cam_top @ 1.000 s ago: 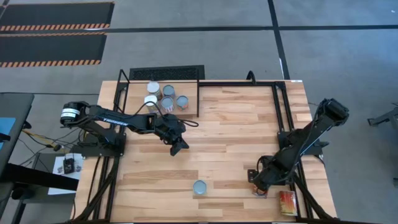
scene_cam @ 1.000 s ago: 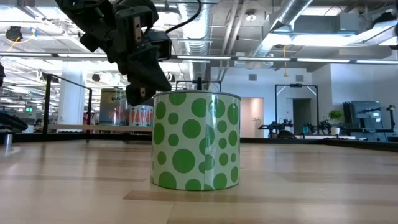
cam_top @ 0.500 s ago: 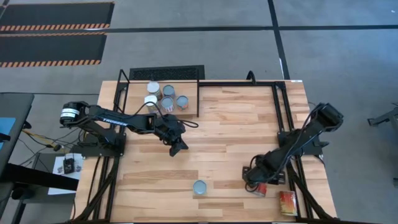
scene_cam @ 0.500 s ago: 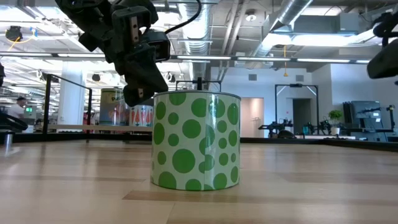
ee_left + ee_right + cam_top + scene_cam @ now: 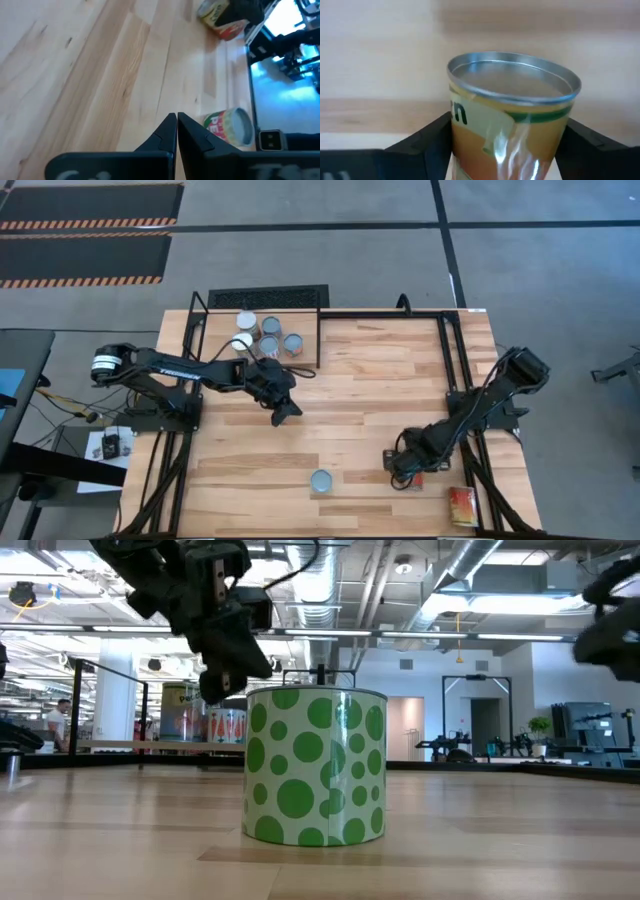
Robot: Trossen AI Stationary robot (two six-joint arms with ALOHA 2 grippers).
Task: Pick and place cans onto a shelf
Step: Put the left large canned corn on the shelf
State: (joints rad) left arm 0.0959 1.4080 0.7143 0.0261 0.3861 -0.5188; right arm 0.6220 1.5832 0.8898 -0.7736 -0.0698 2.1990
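Can (image 5: 512,117) between right pincer (image 5: 505,150) fingers

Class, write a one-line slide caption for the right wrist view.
A silver-topped, orange-labelled can sits between the right gripper's two dark fingers above the wooden tabletop.

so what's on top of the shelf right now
On the shelf stand five cans, clustered near its middle, tops up. From overhead only their round lids show, so their labels are mostly hidden, and the low view's green-dotted can blocks most of them.
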